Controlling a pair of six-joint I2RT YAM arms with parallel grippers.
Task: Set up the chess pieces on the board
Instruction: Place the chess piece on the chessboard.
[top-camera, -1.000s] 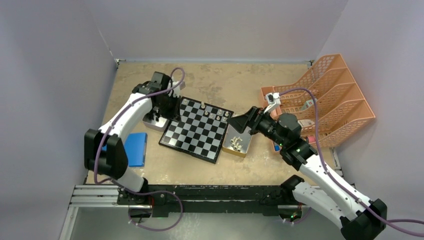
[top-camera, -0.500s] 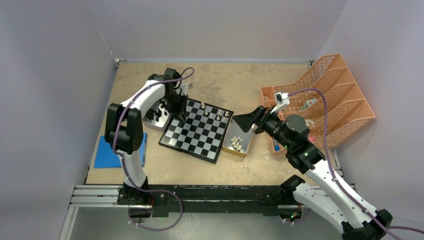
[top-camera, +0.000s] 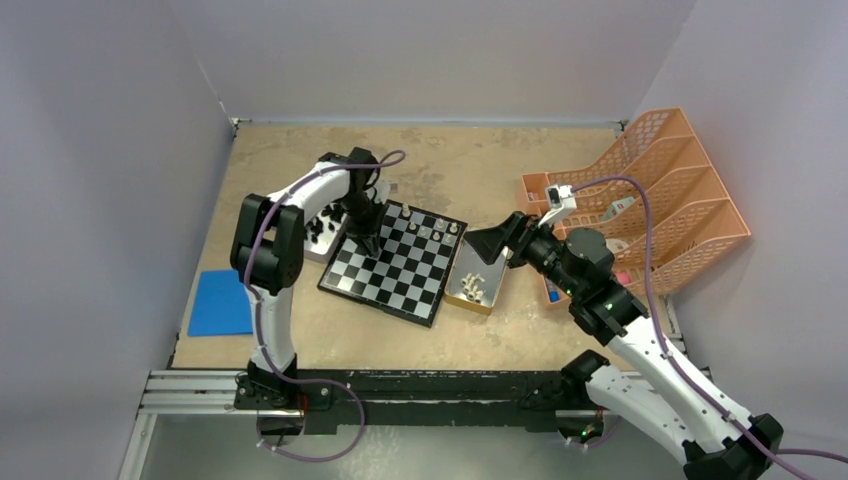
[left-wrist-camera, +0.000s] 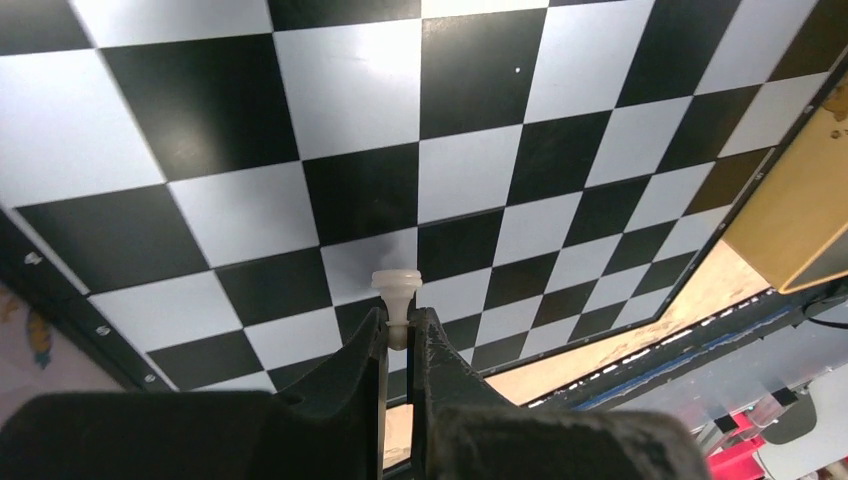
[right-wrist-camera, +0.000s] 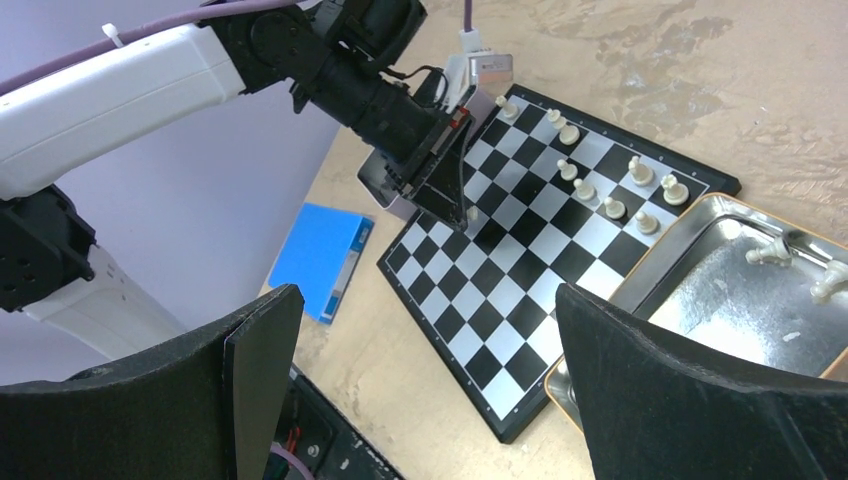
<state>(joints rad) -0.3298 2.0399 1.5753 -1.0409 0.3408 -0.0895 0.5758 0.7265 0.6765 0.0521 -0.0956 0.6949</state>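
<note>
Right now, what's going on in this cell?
The left gripper is shut on a small cream-white chess pawn, holding it over the black-and-silver checkered chessboard. Several placed cream-white pieces stand along the board's far edge. The right gripper hangs open by the small metal tray, where loose cream-white pieces lie.

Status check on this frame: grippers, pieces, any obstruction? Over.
Left gripper shut on a cream-white pawn, over the board. Right gripper open, near the metal tray of white pieces. Nothing under the pawn.
</note>
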